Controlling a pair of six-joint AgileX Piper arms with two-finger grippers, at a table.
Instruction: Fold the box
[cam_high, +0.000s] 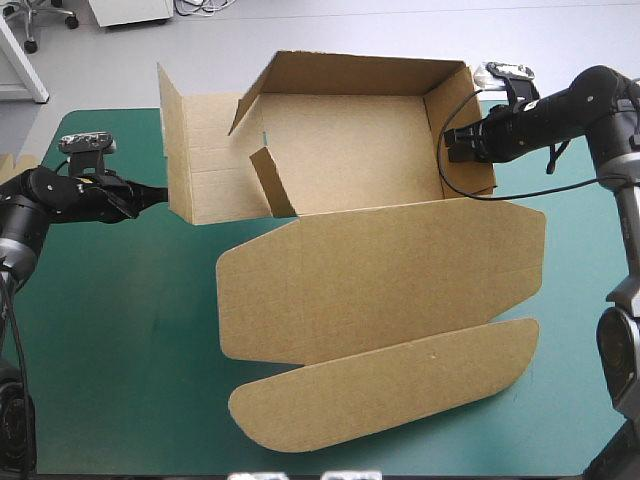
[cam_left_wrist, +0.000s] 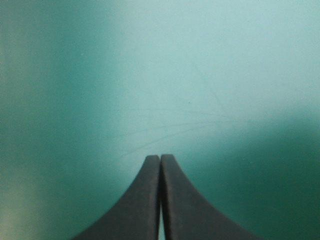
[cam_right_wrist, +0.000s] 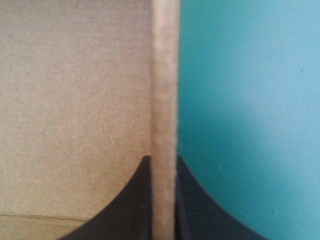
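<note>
1. Nearest the robot, the lid (cam_high: 380, 280) and its tuck flap (cam_high: 380, 385) are laid flat on the cover (cam_high: 120, 330). Neither is pinned, so they could be swung or scuffed across the table if the box (cam_high: 340, 150) is dragged by one wall.
2. The left gripper (cam_high: 150, 195) is pressed fully together and nothing is held in it. Only cover is seen ahead of it in its wrist view. The loose panel (cam_high: 195, 160), stood up and splayed outward, is found just beside its tip, though contact cannot be judged. A careless push there could knock the panel further out instead of inward.
3. The right gripper (cam_right_wrist: 164, 159) is clamped on the wall (cam_right_wrist: 165, 100). The wall's edge is seen between the fingers (cam_right_wrist: 135, 200), with board on one side and cover on the other. The wall could be creased, or the grip lost, by a hard pull.
4. Farther in, a small flap (cam_high: 272, 182) is seen untucked inside the tray. It could be trapped under the panel when that is folded.
</note>
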